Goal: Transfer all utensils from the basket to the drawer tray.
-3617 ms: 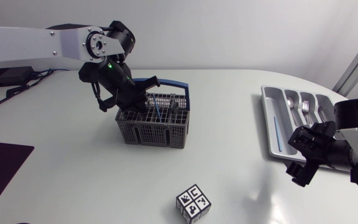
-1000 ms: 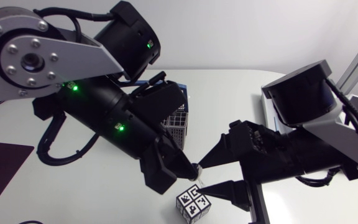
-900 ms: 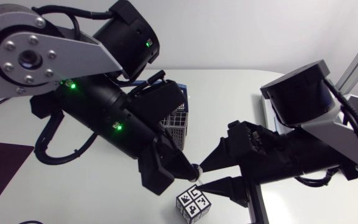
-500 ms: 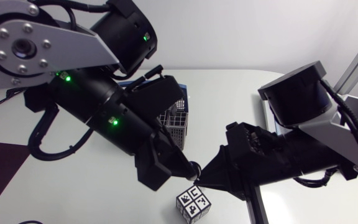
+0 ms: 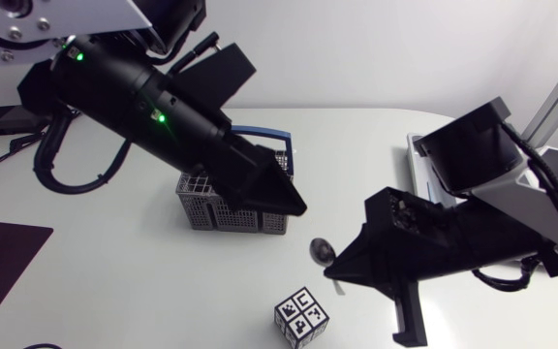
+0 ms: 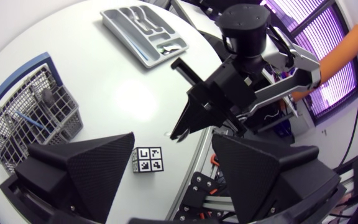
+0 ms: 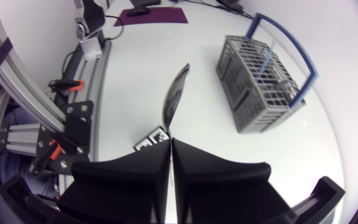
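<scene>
One spoon point(image 7: 174, 96) is up off the tabletop point(image 5: 114, 281), pinched by its handle near the bowl in my right claw point(image 7: 171, 142), bowl pointing ahead, between basket point(image 5: 223, 208) and tray point(image 6: 124, 37). Left claw point(image 6: 173, 143) gapes wide with nothing in it. From the head view it overlaps the basket's corner; its height I cannot tell.

Risks, as I judge them:
- The grip is on the thin handle only, close to the bowl. A quick swing toward the tray could let the spoon pivot or slide out, dropping it near the cube point(image 5: 301, 315).
- Both arms crowd the middle, so a turn of mine could clip the left one.
- A tilted release could leave the spoon across a divider.
- The basket holds more: a blue stick point(image 6: 27, 118) and a dark piece point(image 6: 47, 94) at least.

Views:
- Right wrist alone shows the fingers point(image 7: 135, 180) closed flat on the handle.
- Left wrist alone shows the whole tray, cutlery lying in it. In the head view my right arm point(image 5: 473, 233) covers most of it.
- Head view best shows how the arms stand to each other.
</scene>
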You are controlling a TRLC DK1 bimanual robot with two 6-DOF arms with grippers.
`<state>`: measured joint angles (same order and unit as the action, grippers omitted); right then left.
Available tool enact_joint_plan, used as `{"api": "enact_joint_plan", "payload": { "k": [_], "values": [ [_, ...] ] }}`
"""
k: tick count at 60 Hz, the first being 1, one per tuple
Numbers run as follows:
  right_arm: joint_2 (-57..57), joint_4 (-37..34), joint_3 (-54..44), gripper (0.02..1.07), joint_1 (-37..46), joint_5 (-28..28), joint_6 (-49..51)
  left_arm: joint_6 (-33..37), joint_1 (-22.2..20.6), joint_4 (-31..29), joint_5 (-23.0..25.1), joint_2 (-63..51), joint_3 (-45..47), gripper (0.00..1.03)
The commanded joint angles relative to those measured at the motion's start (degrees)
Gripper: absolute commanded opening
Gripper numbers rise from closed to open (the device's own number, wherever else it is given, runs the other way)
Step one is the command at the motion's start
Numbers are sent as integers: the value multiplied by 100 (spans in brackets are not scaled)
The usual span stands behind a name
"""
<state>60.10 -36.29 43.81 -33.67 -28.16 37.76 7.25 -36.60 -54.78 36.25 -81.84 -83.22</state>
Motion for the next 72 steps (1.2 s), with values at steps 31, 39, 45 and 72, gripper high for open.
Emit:
{"api": "enact_joint_plan", "payload": {
  "k": [31, 39, 45, 72],
  "values": [
    [108, 149, -145, 8, 4975, 848, 2930, -856, 874, 434, -1357, -666, 201, 94],
    [512, 659, -198, 8, 5819, 918, 3546, -988, 927, 574, -1630, -745, 227, 93],
    [907, 1072, -233, 8, 6347, 935, 3906, -1023, 979, 644, -1788, -781, 254, 93],
    [2718, 3155, -488, 8, 7296, 1551, 4811, -1234, 883, 838, -2342, -895, 394, 93]
  ]
}}
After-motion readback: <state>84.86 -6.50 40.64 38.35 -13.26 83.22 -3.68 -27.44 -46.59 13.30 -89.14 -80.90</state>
